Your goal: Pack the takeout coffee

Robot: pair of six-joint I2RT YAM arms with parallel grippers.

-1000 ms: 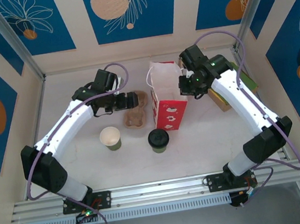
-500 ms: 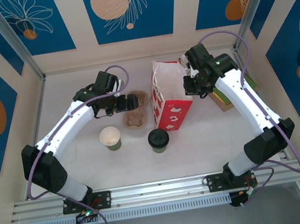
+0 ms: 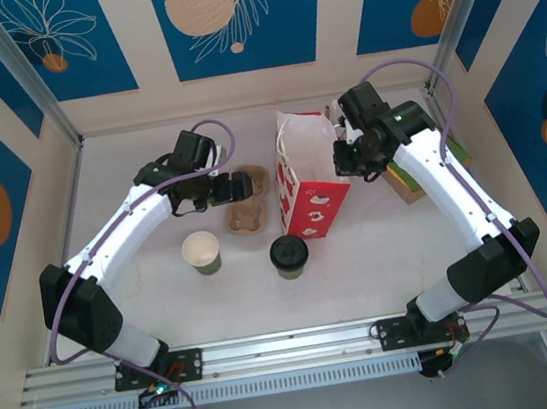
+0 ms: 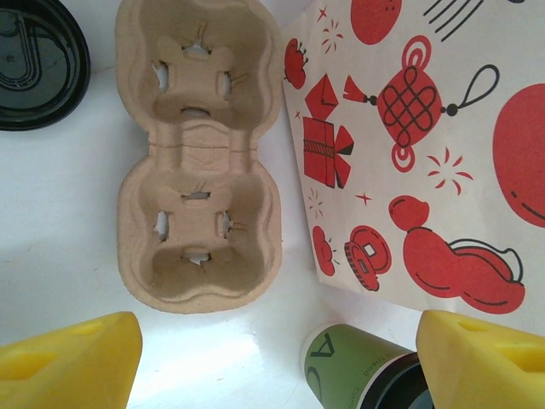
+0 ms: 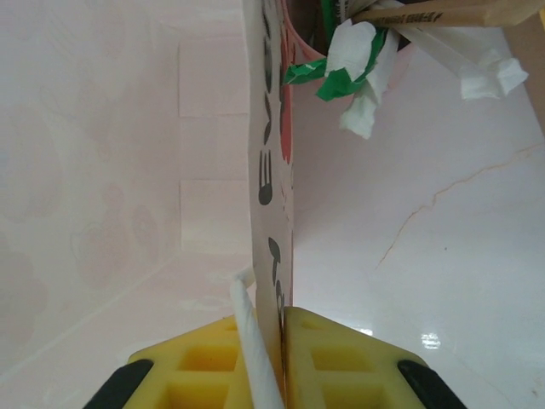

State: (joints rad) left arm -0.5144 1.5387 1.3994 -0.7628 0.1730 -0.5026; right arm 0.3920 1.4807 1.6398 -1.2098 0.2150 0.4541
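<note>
Pinching one upper wall of the red-and-white bag (image 3: 310, 195), the right gripper (image 5: 285, 319) is clamped tight on the paper. Left gripper (image 3: 241, 184) hangs spread wide, empty, over the cardboard cup carrier (image 4: 200, 162) just left of the bag. Takeout coffee (image 3: 288, 254) stands upright, lidded, just on the near side of the bag; lidless green cup (image 3: 201, 251) farther left.

Bare table (image 3: 361, 253) lies open right of the takeout coffee (image 3: 289, 254). The bag (image 3: 311, 195) crowds it behind, while the carrier (image 3: 247, 211) and lidless cup (image 3: 201, 251) stand on my left pincer's (image 3: 242, 184) side.
</note>
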